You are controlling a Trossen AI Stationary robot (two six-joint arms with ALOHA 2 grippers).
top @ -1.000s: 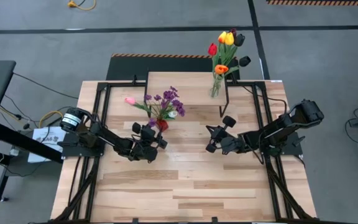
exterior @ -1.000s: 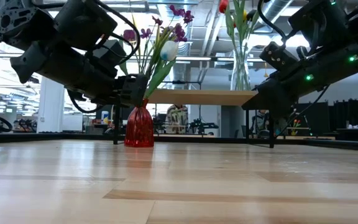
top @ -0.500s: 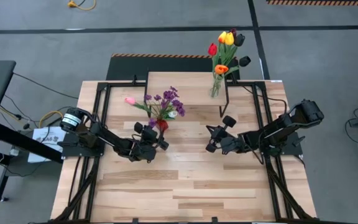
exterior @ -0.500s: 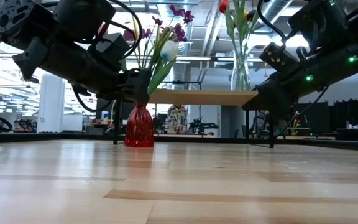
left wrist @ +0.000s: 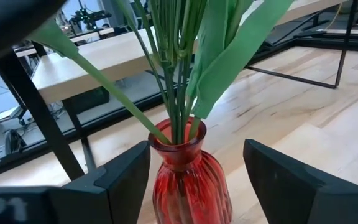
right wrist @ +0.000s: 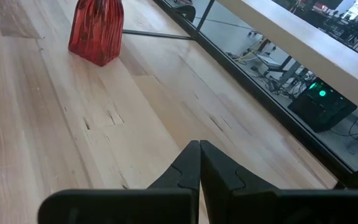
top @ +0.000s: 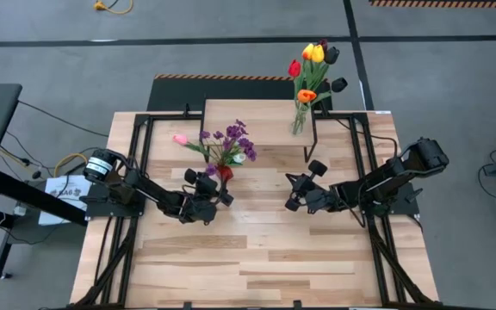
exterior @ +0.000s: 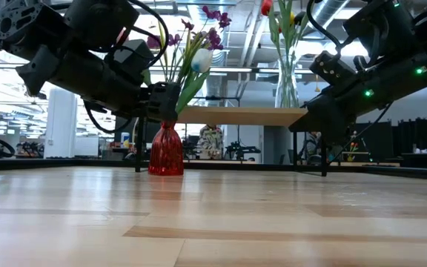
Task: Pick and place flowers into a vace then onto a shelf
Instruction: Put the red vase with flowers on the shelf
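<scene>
In the high view, left of centre, the left gripper [top: 217,191] sits at the neck of the red vase [top: 224,172]. Its wrist view shows the two dark fingers [left wrist: 126,177] spread wide, one on each side of the vase's ribbed neck, with clear air between each pad and the glass; nothing is pinched. The vase stands upright on the plank table [top: 257,258], just in front of the shelf [top: 257,116], and holds a bunch of flowers [top: 226,142]: purple sprigs, a white bloom and a pink one leaning toward the upper left.

The step in hand looks like taking hold of this vase to carry it up onto the shelf. To do it well, the fingers should close evenly on the narrow neck just under the flared lip, where the ribs give purchase, and should stay clear of the green stems [left wrist: 179,93] so none is crushed or dragged out. The lift should be straight up and high enough for the base to clear the shelf's edge, keeping the vase vertical because the tall blooms make it top-heavy.

Toward the upper right of the high view, a clear vase [top: 299,120] with red, orange and yellow tulips [top: 313,60] already stands on the shelf's right end, so the open left part is the safer landing spot. Right of centre, the right gripper [top: 293,195] waits over the table, fingers pressed together and empty.
</scene>
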